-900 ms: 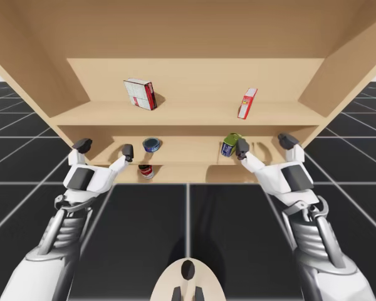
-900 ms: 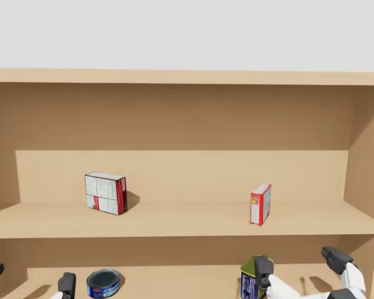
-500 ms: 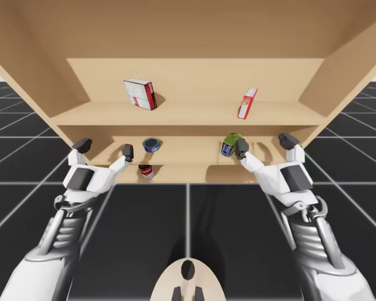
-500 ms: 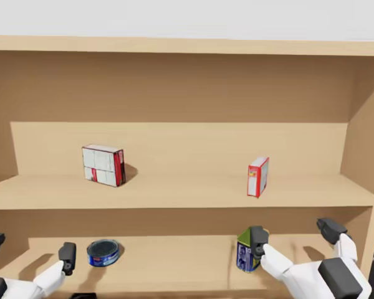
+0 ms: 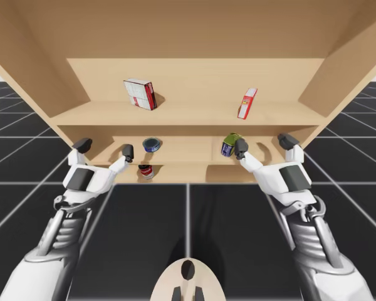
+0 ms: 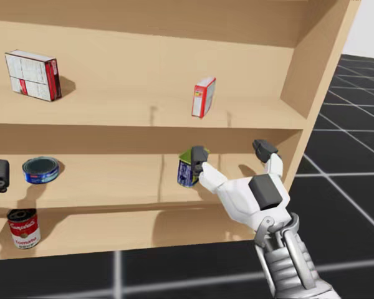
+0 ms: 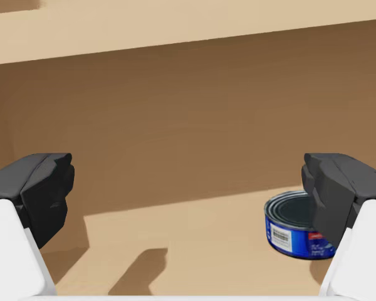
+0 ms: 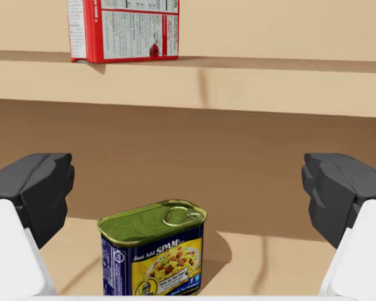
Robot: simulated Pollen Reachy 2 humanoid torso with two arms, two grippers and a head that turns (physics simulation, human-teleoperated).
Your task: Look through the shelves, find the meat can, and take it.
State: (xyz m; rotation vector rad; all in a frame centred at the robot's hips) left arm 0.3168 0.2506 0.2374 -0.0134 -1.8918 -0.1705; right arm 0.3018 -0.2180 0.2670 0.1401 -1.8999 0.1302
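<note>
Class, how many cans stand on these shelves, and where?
3. One flat blue round can, middle shelf, left; blue rectangular can with green top, same shelf, ahead of my right gripper; red-and-white round can, one shelf lower. Others may be hidden.

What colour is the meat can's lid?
Green: the meat can shows best in the right wrist view.
</note>
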